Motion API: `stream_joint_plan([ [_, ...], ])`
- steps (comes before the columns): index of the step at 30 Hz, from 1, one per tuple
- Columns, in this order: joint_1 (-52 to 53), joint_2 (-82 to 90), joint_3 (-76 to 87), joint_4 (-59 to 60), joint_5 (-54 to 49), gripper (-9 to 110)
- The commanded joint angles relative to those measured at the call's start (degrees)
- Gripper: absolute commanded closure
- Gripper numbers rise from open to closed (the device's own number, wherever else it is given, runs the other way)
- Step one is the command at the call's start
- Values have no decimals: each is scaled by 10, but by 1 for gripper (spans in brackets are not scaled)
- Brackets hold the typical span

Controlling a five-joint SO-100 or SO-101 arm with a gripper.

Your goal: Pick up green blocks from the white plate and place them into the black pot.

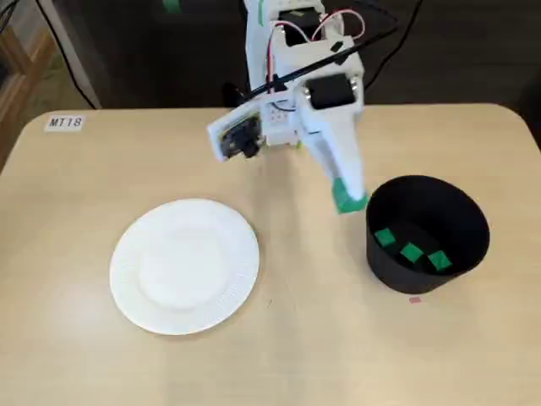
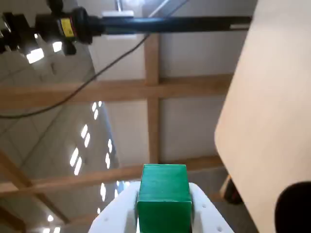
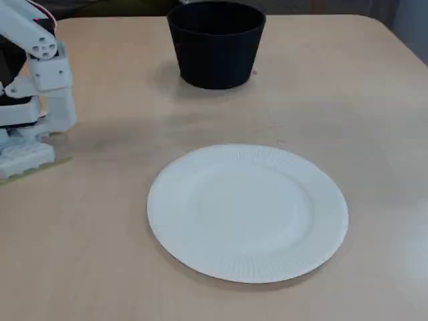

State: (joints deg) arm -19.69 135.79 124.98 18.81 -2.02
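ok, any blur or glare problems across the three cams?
In a fixed view, soft overall, the white plate nearly washed out, its ribs faint. Wrist view: tilted up at blown-out ceiling lights; green block in the tool slightly soft. In a fixed view, the white plate ribs are crisp, black pot casts soft shadow.

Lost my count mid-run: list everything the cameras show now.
Table: 1, beige, under everything.
Plate: 1, white, left of the pot, no blocks on it.
Pot: 1, black, right side in a fixed view.
Green blocks: 4; three inside the pot, a fourth block in the gripper.
Label: 1, white, reading MT18, table's far left corner.
Arm: 1, white, table's far edge.
Gripper: 1, white, shut on the fourth block, just left of the pot's rim.
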Motion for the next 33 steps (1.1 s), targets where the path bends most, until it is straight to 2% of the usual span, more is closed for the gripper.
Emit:
stream_joint_plan([
  [1,-65,62,64,-19,-11,104],
  [6,-161,77,151,-56,-32,104],
  [10,-198,75,202,-86,-39,104],
  [24,-156,-17,242,-196,-40,103],
  [28,-144,-12,239,-168,-52,89],
  [33,-139,-12,207,-101,-91,78],
])
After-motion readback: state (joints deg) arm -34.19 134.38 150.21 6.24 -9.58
